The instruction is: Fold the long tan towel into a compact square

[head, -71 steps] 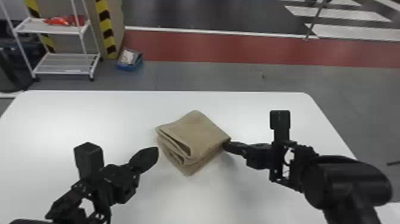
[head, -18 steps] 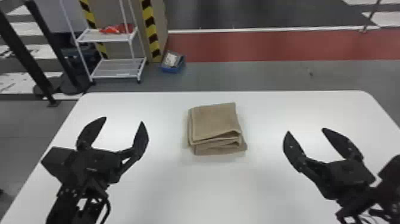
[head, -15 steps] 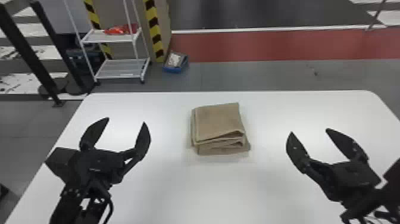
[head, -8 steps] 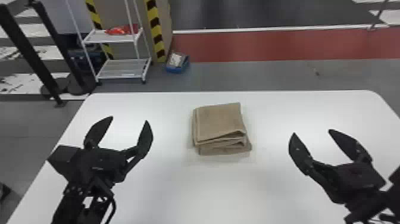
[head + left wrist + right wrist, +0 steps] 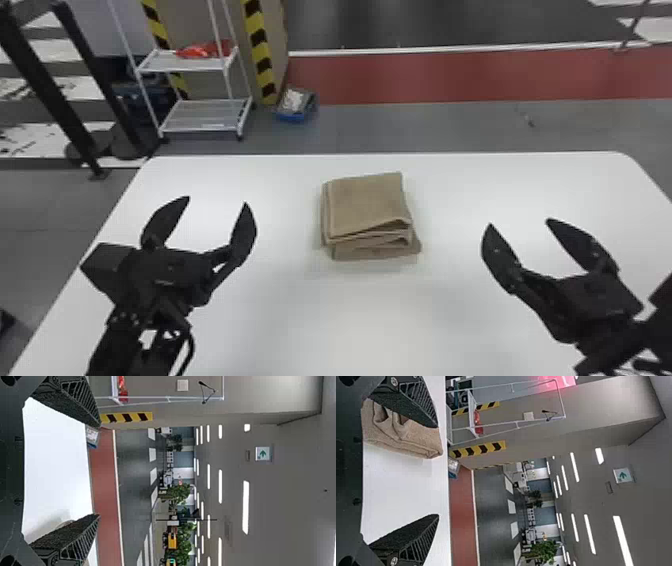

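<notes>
First, left gripper [image 5: 216,201]: fingers spread with nothing between them, over the table [image 5: 360,310], pointing mostly away from the robot rather than at the cloth.
Left gap: bare tabletop; the stack lies to this gripper's right, near its inner fingertip but not touching.
Tan towel [image 5: 369,205]: on the table between the two grippers, folded into a layered, roughly square pad; no clear long axis. Layered edges face the robot, the lowest layer peeking out at the near right corner.
Right gap: about as wide as the left one; I can't call either arm clearly nearer.
Right gripper [image 5: 519,223]: fingers wide apart, empty; the towel lies to its left and slightly farther out.
Next move: probably none beyond withdrawing; any tidying would need a sideways reach inward, and nudging could shift the loose layers.
</notes>
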You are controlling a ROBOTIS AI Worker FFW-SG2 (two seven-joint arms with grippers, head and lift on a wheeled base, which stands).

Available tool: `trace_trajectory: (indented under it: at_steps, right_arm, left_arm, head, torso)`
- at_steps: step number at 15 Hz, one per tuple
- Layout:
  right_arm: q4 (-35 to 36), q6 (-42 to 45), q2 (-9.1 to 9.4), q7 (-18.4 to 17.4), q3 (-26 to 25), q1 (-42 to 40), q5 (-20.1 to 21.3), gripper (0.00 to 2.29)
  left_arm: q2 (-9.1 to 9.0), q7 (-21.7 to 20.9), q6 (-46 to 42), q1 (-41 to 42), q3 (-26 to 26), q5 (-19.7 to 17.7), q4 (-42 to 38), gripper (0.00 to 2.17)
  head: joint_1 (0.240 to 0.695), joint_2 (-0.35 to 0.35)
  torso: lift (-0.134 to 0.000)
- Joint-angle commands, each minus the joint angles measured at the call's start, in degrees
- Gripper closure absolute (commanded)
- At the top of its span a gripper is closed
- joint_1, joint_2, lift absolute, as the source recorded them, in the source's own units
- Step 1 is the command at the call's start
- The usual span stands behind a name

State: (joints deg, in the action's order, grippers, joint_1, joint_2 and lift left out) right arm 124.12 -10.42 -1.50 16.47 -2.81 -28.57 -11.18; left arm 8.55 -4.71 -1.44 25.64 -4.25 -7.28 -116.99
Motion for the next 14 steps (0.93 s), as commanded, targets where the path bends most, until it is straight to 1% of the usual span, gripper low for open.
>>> trace_trajectory:
  at_steps: [1, 4, 9, 11, 14]
  right_arm:
    - [0.0, -1.7, -0.26, 0.0, 0.0, 0.3, -0.8, 0.09]
    - [-0.2, -1.7, -0.44, -0.8, 0.2, 0.4, -0.5, 0.09]
    - [-0.3, -1.7, -1.31, -1.6, 0.4, 0.6, 0.1, 0.09]
    - [-0.4, -1.7, -1.84, -1.6, 0.4, 0.6, 0.0, 0.09]
    - [-0.7, -1.1, -2.37, -2.1, 0.3, 0.7, -0.1, 0.09]
  left_arm:
    - [-0.03, 0.0, 0.2, -0.2, -0.1, -0.2, 0.0, 0.09]
    - [0.06, 0.1, 0.2, -0.2, 0.0, 0.0, 0.1, 0.09]
    - [-0.11, 0.0, 0.4, -0.9, 0.2, -0.3, 0.1, 0.08]
    - [-0.11, -0.1, 0.4, -0.9, 0.3, 0.8, 0.1, 0.08]
    - [-0.11, 0.1, 1.6, -1.2, 0.8, 0.9, -0.1, 0.08]
  head:
    - [0.695, 0.093]
    - [0.695, 0.097]
    - [0.695, 0.093]
    - [0.695, 0.090]
    - [0.695, 0.085]
  torso:
    - [-0.123]
    - [-0.123]
    - [-0.123]
    - [-0.123]
    - [-0.123]
